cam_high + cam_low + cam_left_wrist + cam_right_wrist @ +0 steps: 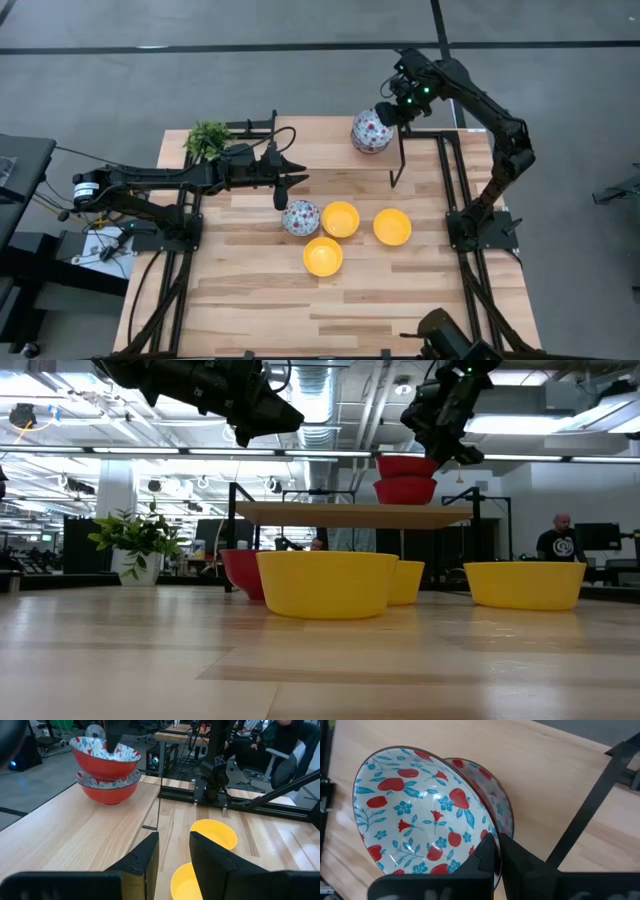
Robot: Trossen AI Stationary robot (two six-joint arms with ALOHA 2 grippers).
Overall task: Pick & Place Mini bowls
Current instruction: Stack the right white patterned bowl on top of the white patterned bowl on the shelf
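Two floral bowls, white inside and red outside, sit stacked (pixel 370 130) on a raised wooden shelf (pixel 350 512) at the table's far side. My right gripper (pixel 496 851) is shut on the upper bowl (pixel 420 815). A third floral bowl (pixel 300 217) and three yellow bowls (pixel 340 219) (pixel 392 227) (pixel 322 256) stand on the table's middle. My left gripper (pixel 285 190) hangs part open and empty well above and to the far side of the third floral bowl. My right gripper pinches the upper floral bowl's rim (pixel 482 827), one finger (pixel 485 855) inside the bowl and one outside. The fingers come from above, pointing down. The bowl sits tilted in the lower floral bowl (pixel 497 795), which stands on the shelf.
A small green potted plant (pixel 207 138) stands at the table's far left corner. The shelf's black post (pixel 400 160) and the black frame rails (pixel 452 170) lie near the right arm. People show in the room beyond the table.
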